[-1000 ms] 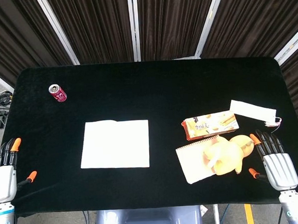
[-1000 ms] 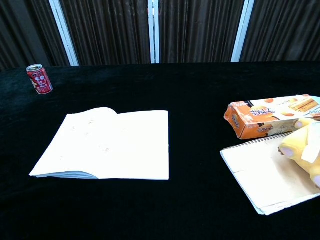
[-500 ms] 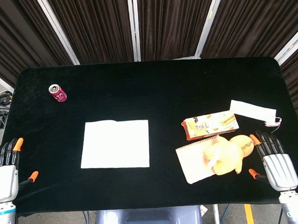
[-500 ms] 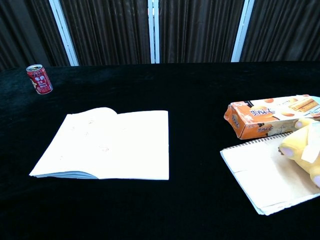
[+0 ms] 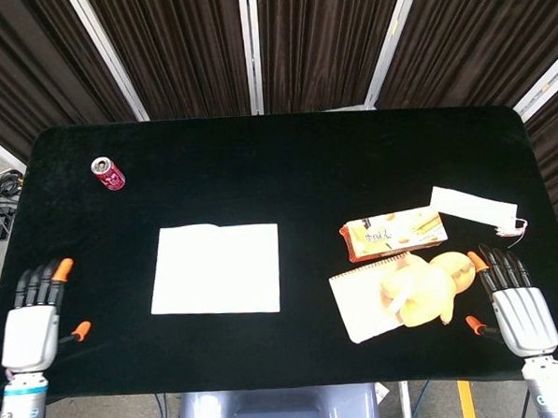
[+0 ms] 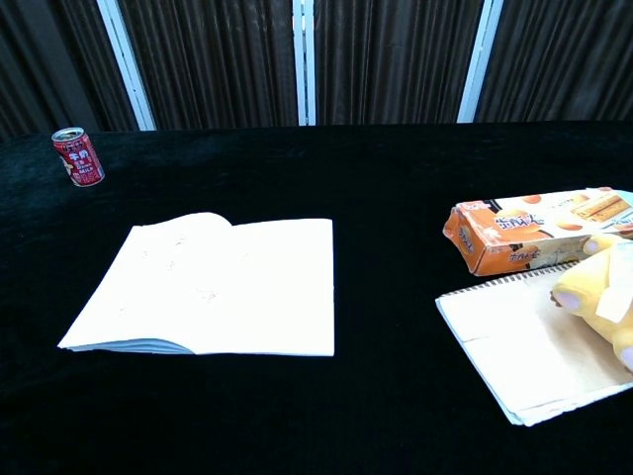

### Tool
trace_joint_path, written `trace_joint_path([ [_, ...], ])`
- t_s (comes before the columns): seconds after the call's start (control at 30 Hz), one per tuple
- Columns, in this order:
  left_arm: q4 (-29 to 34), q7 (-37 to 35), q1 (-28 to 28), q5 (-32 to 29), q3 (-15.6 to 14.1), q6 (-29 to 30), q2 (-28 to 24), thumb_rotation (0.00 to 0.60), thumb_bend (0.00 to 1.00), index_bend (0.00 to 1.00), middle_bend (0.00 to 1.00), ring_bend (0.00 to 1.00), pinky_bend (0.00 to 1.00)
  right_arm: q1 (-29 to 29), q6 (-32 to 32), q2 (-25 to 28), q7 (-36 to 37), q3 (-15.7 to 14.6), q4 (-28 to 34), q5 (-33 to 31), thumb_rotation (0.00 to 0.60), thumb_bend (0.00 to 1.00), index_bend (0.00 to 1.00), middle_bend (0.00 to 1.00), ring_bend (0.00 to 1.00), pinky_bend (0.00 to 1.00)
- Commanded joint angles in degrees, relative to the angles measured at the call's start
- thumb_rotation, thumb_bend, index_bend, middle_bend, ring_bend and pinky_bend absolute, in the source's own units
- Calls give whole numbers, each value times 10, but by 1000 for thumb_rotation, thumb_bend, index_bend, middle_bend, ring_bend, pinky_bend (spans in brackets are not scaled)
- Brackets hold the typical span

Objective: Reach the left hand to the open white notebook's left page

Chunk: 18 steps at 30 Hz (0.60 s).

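An open white notebook [image 5: 216,268] lies flat on a black table [image 5: 277,162], a little left of the table's middle. Its left page [image 6: 163,282] is bare, with nothing touching it.

At about eight o'clock from the notebook, well apart from it, the left hand [image 5: 32,325] sits over the table's near left corner. It is palm down, its fingers straight and side by side, pointing toward the far edge, thumb stuck out to the side, holding nothing. Only the head view shows it.

At eleven o'clock from the notebook, near the far left of the table, a red drink can [image 5: 108,173] stands upright.

At three o'clock, well apart, an orange biscuit box [image 5: 393,233] lies flat. Just nearer than it, a beige spiral notepad [image 5: 363,303] lies with a yellow plush toy [image 5: 424,290] resting partly on it. A white packet [image 5: 475,207] lies beyond the box, toward the right edge.

At the near right corner the right hand [image 5: 520,304] hovers palm down, fingers straight and slightly fanned, holding nothing, just beside the plush toy.
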<state>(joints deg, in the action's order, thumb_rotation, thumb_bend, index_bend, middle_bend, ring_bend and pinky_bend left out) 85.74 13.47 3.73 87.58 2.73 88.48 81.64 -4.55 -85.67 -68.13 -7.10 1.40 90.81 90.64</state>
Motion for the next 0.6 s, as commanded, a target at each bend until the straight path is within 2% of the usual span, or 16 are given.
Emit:
trace_joint_path([
  [0.03,-2,31,15,1,-8,-28,15,600,118,0,0,0,0,0,-1,0,0,-1,1,2,600,14,0,0,0,0],
  [0.23,-11,79,39,-2,-10,-68,47,600,212,0,0,0,0,0,3,0,2,-2,0,-1,600,13,0,0,0,0],
  [0.6,-44,132,76,-13,1,-115,123,600,175,0,0,0,0,0,5,1,5,-3,0,0,600,14,0,0,0,0],
])
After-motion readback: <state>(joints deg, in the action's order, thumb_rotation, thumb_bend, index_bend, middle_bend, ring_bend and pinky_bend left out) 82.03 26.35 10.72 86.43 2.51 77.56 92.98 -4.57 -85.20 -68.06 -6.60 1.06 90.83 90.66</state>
